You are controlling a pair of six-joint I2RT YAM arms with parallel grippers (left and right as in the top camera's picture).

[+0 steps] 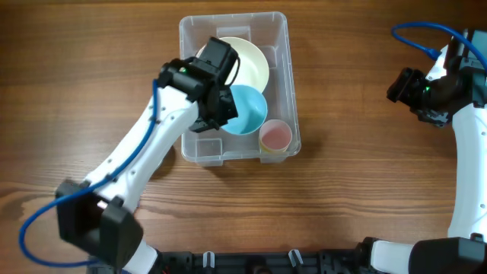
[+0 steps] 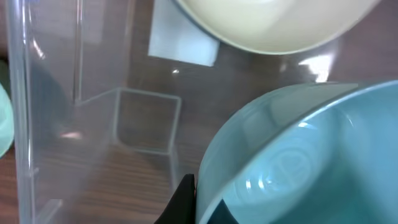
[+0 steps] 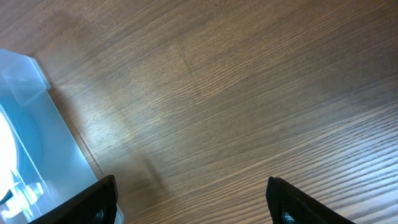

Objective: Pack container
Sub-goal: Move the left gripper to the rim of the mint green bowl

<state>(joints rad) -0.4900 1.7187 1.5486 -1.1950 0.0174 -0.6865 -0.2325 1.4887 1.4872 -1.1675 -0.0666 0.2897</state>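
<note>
The clear plastic container (image 1: 281,46) stands at the table's middle back. Inside it lie a cream bowl and a pink cup (image 1: 275,135) at the front right corner; a light blue bowl is held up over it. My left gripper (image 1: 217,106) is above the container, shut on the rim of the light blue bowl (image 2: 311,162), with one finger outside and one inside the rim. The cream bowl (image 2: 280,25) and the container's white label (image 2: 183,43) show in the left wrist view. My right gripper (image 3: 189,199) is open and empty above bare table, right of the container (image 3: 37,143).
The wooden table (image 1: 358,190) spreads around the container. The right arm (image 1: 437,84) is at the far right edge. A pale green thing (image 2: 3,121) shows through the container's wall at the left of the left wrist view.
</note>
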